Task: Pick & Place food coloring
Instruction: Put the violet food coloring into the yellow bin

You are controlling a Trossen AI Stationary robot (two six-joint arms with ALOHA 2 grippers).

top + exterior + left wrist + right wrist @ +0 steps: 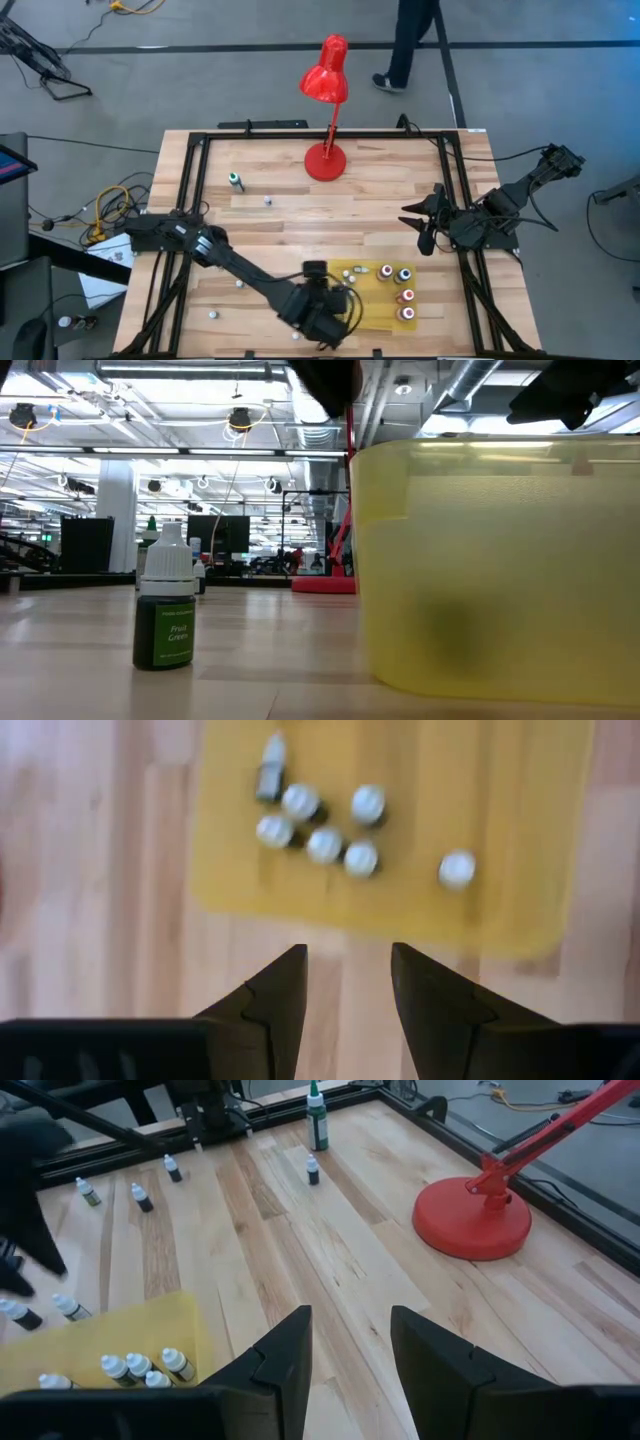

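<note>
A shallow yellow tray (372, 318) lies near the table's near edge. Several tiny pale-capped food coloring bottles (404, 295) stand in it, clustered in the left wrist view (322, 832), with one apart (456, 869). My left gripper (338, 300) hovers open and empty at the tray's left edge, its fingertips (348, 952) short of the tray rim. Other small bottles stand loose on the wood (141, 1198) (312, 1170). A taller green bottle (236, 181) stands upright toward the far left, also in the low view (165, 610). My right gripper (418, 228) waits open at the table's right side (350, 1312).
A red desk lamp stands on its round base (325, 160) at the far middle of the table (472, 1218). The yellow tray's wall (500, 560) fills the right of the low view. Black frame rails (190, 190) run along the table's sides. A person's legs (405, 45) show beyond the far edge.
</note>
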